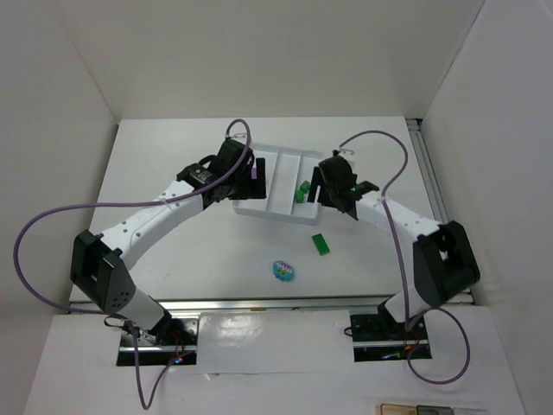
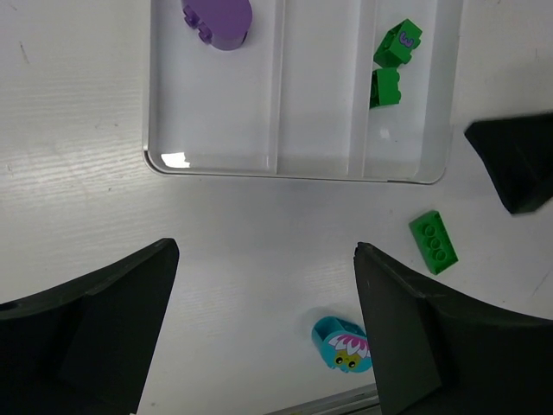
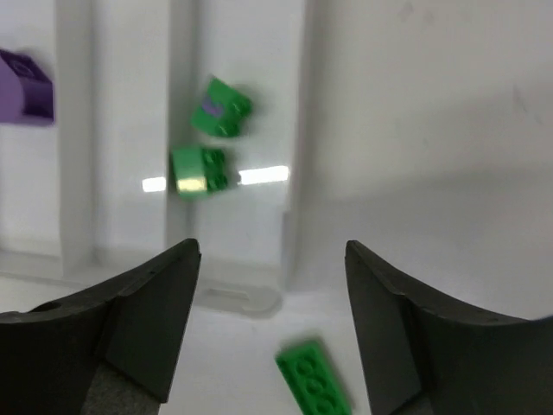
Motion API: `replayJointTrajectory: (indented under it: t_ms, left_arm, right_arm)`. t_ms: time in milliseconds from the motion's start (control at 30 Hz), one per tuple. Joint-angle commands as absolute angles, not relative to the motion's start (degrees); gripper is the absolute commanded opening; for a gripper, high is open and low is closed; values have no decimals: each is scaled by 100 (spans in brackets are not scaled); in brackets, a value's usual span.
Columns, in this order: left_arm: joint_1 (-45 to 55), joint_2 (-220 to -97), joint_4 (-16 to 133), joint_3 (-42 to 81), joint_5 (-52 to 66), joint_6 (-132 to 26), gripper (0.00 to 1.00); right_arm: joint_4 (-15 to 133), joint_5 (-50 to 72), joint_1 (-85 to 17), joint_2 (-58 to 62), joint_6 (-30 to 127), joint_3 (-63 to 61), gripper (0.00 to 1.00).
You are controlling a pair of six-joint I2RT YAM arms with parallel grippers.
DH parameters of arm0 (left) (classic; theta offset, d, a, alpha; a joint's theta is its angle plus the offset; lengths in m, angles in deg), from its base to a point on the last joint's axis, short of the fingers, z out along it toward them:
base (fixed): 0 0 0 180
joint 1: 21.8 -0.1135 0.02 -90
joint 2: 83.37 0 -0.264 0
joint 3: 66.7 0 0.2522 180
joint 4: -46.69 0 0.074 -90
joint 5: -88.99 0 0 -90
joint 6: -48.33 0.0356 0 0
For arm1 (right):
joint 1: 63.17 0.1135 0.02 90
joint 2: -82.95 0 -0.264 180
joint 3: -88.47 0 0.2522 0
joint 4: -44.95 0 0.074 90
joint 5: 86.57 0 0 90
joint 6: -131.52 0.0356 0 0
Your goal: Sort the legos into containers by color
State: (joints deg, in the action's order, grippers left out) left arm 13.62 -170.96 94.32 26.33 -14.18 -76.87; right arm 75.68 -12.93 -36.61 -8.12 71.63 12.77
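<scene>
Tabletop (image 1: pixel 216 251) is white, bearing tray (image 1: pixel 281 186), between pale walls (image 1: pixel 259 52).

My left arm (image 1: pixel 147 220) reaches forward from its base and bends inward. Its left gripper (image 2: pixel 263 251) points down, jaws spread wide with nothing between them. My right arm (image 1: pixel 397 214) mirrors that pose. The right gripper (image 3: pixel 272 249) also faces down, jaws apart, holding nothing.
</scene>
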Motion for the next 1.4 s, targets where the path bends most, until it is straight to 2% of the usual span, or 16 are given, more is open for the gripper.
replayJointTrajectory:
  t_ms: [0,100,233,500,633,667,767,800,833,933,1033,1367]
  left_arm:
    - [1397,-16898,9438,2652,-1402,-7788,95]
    - [1397,-16950,9438,2705,-1507,-7788,95]
    - [1449,-17003,9438,2836,-1508,-7735,96]
    - [1450,-17056,9438,2784,-1508,-7735,96]
    - [1450,-17056,9438,2731,-1560,-7735,96]
    - [1502,-17056,9438,2731,-1560,-7735,96]
    - [1503,-17108,9438,2731,-1560,-7735,96]
    - [1503,-17109,9438,2731,-1560,-7735,96]
    - [1503,-17109,9438,2731,-1508,-7735,96]
    - [1503,-17109,9438,2731,-1447,-7735,96]
    - [1608,-17170,9614,2679,-1508,-7876,96]
    - [2329,-17012,9763,1668,-1139,-8376,90]
  right_arm:
    - [7909,-1494,-3384,137,7087,2072,83]
    - [8085,-1223,-3093,673,7280,2870,90]
    - [7744,-662,-2934,904,7237,3436,90]
    - [7629,-510,-2811,-71,6806,3322,87]
    - [7777,-904,-2652,-265,6990,3269,69]
    - [7830,-1132,-2592,-265,7052,3269,56]
    - [8111,-1606,-2477,-38,7298,3164,39]
    - [8208,-1730,-2407,94,7359,3164,29]
    - [8392,-1810,-2406,399,7421,3016,27]
    - [8534,-2021,-2354,963,7421,2717,27]
    - [8534,-2074,-2354,1035,7264,2357,27]
    - [7541,-2057,-2731,-730,6552,1100,31]
